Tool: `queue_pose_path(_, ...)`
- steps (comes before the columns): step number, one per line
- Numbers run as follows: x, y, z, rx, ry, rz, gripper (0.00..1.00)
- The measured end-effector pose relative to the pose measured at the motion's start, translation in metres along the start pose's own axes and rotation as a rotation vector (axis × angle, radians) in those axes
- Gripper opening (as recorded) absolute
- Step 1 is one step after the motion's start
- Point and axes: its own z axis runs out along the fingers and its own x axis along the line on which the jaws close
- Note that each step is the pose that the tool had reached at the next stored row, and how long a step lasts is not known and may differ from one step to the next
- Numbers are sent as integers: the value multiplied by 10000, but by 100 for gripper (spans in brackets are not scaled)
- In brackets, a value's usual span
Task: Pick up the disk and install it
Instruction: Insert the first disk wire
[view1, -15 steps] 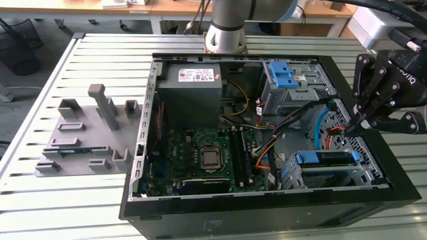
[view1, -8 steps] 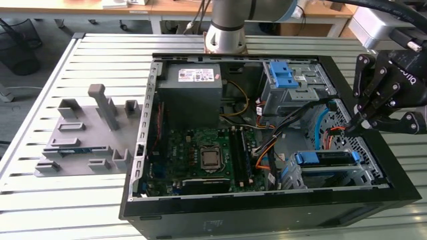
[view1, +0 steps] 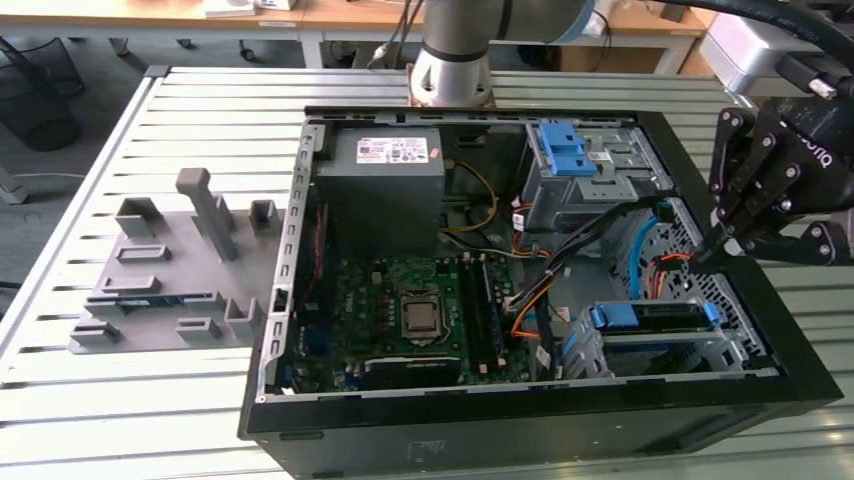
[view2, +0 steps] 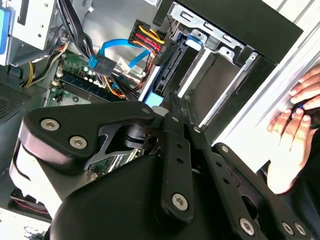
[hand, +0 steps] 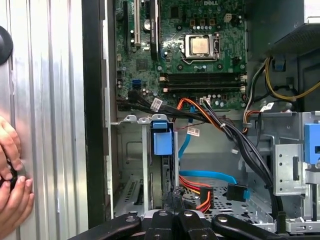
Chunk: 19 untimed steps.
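1. While hanging over the computer case (view1: 534, 430), shows the gripper (view1: 721, 240) pinched together, empty.
2. Finds the disk (view1: 647, 318) seated in the drive cage (view1: 641, 352), near the gripper.
3. Spots a hand (view2: 292, 130) beside the case.

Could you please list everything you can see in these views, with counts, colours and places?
table: one, silver, slatted, under everything
computer case: one, black, open, lying on the table
fixture: one, grey, on the table, to the exterior view's left of the case
power supply: one, grey, inside the case beside the motherboard
motherboard: one, green, on the case floor
disk: one, dark with a blue carrier frame, in the drive cage at the exterior view's right
cables: several, orange, blue and black, between motherboard and cage
robot arm: one, grey, behind the case
pincer: one, black, shut, above the drive cage
hands: two, at the table outside the case wall
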Motion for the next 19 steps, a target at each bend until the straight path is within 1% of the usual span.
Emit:
queue_pose_path(7, -30, -83, 31, 0, 0, 16, 11)
queue_pose_path(12, -54, -119, 67, 0, -4, 20, 11)
queue_pose_path(15, -55, -132, 86, 1, 1, 32, 11)
queue_pose_path(19, -55, -133, 90, 0, 1, 31, 11)
